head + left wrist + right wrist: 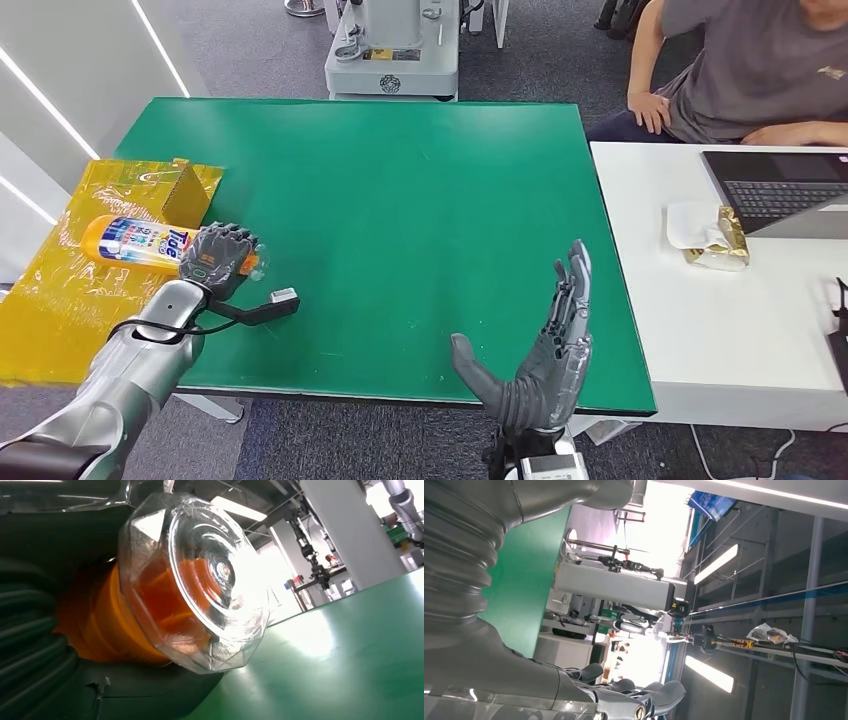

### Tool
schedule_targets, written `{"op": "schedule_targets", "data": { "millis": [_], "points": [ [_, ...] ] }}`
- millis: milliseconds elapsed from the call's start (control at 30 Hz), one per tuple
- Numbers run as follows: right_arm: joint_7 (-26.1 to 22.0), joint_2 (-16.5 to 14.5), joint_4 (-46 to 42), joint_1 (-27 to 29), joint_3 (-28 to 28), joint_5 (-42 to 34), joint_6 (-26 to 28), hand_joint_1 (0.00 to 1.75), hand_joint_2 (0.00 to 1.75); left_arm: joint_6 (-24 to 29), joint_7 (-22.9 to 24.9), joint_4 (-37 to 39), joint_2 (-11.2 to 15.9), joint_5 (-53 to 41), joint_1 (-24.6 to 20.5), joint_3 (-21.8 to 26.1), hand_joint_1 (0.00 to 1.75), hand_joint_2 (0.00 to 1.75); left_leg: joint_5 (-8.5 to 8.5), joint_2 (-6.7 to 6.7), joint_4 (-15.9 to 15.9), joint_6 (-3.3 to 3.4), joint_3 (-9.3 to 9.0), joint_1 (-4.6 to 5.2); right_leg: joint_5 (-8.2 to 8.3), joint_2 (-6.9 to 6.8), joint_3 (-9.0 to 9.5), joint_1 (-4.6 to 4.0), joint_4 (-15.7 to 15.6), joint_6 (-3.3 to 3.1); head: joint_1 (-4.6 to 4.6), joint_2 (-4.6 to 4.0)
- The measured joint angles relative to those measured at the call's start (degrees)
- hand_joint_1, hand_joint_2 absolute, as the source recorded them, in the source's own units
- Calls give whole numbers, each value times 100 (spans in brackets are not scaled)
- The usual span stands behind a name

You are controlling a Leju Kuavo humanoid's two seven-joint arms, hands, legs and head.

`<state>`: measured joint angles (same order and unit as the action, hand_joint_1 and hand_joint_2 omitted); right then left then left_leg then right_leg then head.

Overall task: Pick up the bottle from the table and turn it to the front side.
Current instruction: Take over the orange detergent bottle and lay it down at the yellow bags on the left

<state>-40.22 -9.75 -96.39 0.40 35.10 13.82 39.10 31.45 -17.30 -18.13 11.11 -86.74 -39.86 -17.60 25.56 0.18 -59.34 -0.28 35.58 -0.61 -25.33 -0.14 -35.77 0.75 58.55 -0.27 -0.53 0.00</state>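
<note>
Bottle [135, 242] lies at counter [400, 200] 9 o'clock edge, left robot hand [220, 258] gripping its cap end, right robot hand [545, 350] spread at 6 o'clock edge.

bottle [135, 243] cap end sticking out past left robot hand [218, 258], person [745, 70] cut off at top edge
</note>
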Motion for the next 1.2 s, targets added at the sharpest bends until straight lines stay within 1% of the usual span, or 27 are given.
{"op": "schedule_targets", "data": {
  "millis": [133, 267, 300, 400, 433, 567, 767, 867, 933, 1000, 1100, 1200],
  "points": [
    [0, 1, 2, -1, 2, -1, 0, 0, 175, 39, 51, 37, -1, -1, -1, -182, 175, 175, 0, 0, 0, 0, 0, 0, 0, 0, 0, 0, 0, 0, 0, 0],
    [0, 2, 2, -1, 2, -1, 0, 0, 175, 61, 58, 62, -1, -1, -2, -251, 175, 175, 0, 0, 0, 0, 0, 0, 0, 0, 0, 0, 0, 0, 0, 0],
    [0, 2, 2, -1, 2, -1, 0, 0, 175, 61, 58, 66, 0, -1, -2, -257, 146, 175, 0, 0, 0, 0, 0, 0, 0, 0, 0, 0, 0, 0, 0, 0],
    [0, 3, 2, -1, 4, -4, 0, 0, 175, 61, 85, 84, 1, 1, -1, -297, 15, 175, 0, 0, 0, 0, 0, 0, 0, 0, 0, 0, 0, 0, -1, 0],
    [0, 6, 2, -3, 6, -10, 0, 0, 175, 62, 114, 92, 2, 1, 1, -317, 0, 175, 0, 0, 0, 0, 0, 0, 0, 0, 0, 0, 0, 0, -1, 0],
    [0, 15, 8, -13, 25, -79, 0, 0, 175, 77, 229, 128, 9, 1, 24, -373, 0, 175, 0, 0, 0, 0, 1, 0, 0, 0, 1, 0, 1, 0, -1, 0],
    [0, 15, 45, -63, 57, -162, 0, 0, 175, 173, 276, 157, 33, 13, 94, -382, 0, 175, 0, -1, 1, 0, 2, 0, 0, -2, 1, 0, 1, 0, 1, 0],
    [0, 15, 75, -89, 69, -187, 0, 0, 175, 454, 320, 164, 54, 22, 116, -382, 0, 175, 0, -1, 1, 0, 2, 0, 0, -2, 1, 0, 1, 0, 0, 0],
    [0, 15, 92, -103, 77, -186, 0, 0, 175, 674, 408, 162, 75, 17, 134, -380, 0, 175, 0, -1, 1, 0, 2, 0, 0, -2, 1, 0, 1, 0, -1, 0],
    [0, 15, 103, -110, 86, -182, 0, 0, 175, 781, 527, 88, 99, 9, 180, -366, 0, 175, 0, -1, 1, 0, 1, 0, 0, -2, 1, 0, 1, 0, -1, 0],
    [0, 15, 124, -117, 97, -182, 0, 0, 175, 806, 715, -444, 162, 2, 373, -256, 0, 175, 0, -1, 0, 0, 1, 0, 0, -1, 0, 0, 1, 0, 0, 0],
    [0, 15, 143, -124, 104, -187, 0, 0, 175, 820, 750, -1376, 203, 2, 650, 1, 0, 175, 0, -1, 0, 0, 1, 0, 0, -2, 0, 0, 0, 0, -1, 0]
  ]
}}
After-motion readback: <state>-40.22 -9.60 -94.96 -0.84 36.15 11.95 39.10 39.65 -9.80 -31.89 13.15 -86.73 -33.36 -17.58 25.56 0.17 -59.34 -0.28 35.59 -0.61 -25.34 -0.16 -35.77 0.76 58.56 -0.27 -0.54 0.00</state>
